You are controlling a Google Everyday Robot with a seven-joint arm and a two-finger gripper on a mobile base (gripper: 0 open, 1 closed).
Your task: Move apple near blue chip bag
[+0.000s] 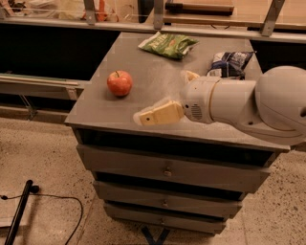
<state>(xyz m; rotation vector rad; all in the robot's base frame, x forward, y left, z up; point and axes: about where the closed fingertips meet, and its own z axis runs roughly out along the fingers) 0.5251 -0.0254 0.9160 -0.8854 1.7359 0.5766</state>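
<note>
The apple [119,83] is round and red-orange with a short dark stem. It sits on the left part of the grey cabinet top [143,72]. The blue chip bag [230,63] is dark navy with a white patch and lies at the right rear of the top, partly hidden behind my arm. My gripper [160,113] is cream-coloured and hovers over the front middle of the top. It points left, to the right of the apple and nearer the front, apart from it and holding nothing.
A green chip bag [168,44] lies at the rear middle of the top. The cabinet has several drawers [167,170] below. A counter with metal posts [158,14] runs behind. A black cable and rod [21,210] lie on the floor at the left.
</note>
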